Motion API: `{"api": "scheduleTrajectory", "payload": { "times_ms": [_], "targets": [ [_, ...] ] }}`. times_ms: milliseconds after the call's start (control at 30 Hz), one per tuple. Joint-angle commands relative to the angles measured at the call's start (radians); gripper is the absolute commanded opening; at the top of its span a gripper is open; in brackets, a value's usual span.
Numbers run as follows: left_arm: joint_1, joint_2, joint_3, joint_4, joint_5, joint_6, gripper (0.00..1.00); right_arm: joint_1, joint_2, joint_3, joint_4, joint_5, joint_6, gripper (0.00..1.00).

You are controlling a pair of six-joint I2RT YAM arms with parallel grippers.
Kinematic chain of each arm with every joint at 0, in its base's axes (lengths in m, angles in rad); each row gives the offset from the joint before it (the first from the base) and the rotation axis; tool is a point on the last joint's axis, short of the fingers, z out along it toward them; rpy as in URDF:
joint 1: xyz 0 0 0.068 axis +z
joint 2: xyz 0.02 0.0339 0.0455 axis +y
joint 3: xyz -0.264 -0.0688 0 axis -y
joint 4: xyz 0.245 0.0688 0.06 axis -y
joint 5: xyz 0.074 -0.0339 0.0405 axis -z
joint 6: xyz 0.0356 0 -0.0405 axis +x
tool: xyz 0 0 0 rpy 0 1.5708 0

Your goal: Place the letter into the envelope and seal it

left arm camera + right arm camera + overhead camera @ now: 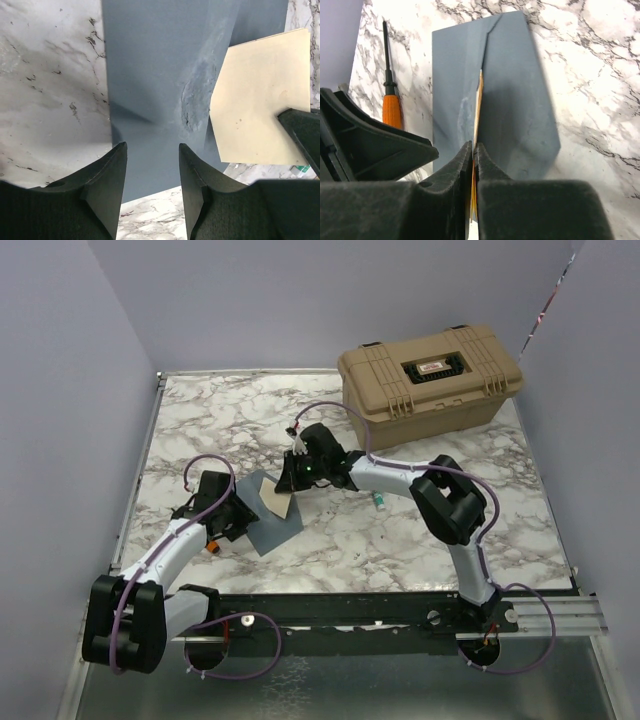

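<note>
Overhead, left of table (400, 540) centre: envelope (272, 528) flat on marble, letter (270, 496) overlapping its 12 o'clock end. I see right gripper (289, 482) at letter's 2 o'clock and left gripper (242, 515) at envelope's 9 o'clock.

Left wrist: fingers (107, 175) spread, envelope edge under gap, letter at 2 o'clock.

Right wrist: I note fingers (457, 170) pinching letter, seen edge-on against envelope. Screwdriver (392, 110) at 10 o'clock.

No text can be read anywhere: the small red-and-white label (432, 367) on the tan case (455, 400) at far right is too small to make out.
</note>
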Motion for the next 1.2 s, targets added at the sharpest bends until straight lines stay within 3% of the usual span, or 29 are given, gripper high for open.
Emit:
{"api": "scheduleTrajectory", "payload": {
  "times_ms": [0, 200, 500, 767, 1167],
  "targets": [
    [0.005, 0.025, -0.004, -0.013, 0.008, 0.014, 0.47, -0.014, 0.039, 0.008, 0.001, -0.037, -0.012, 0.03],
    [0.004, 0.12, -0.003, -0.01, 0.112, 0.025, 0.46, -0.024, 0.075, -0.033, 0.125, -0.124, -0.012, 0.0],
    [0.005, 0.07, 0.031, -0.011, 0.114, 0.04, 0.47, -0.024, 0.081, -0.141, 0.384, 0.001, 0.051, 0.0],
    [0.007, 0.089, 0.007, 0.026, 0.109, 0.054, 0.46, -0.008, 0.097, -0.183, 0.433, -0.036, 0.176, 0.0],
    [0.012, 0.081, 0.018, 0.042, 0.142, 0.03, 0.45, 0.032, 0.117, -0.171, 0.405, -0.053, 0.176, 0.0]
  ]
}}
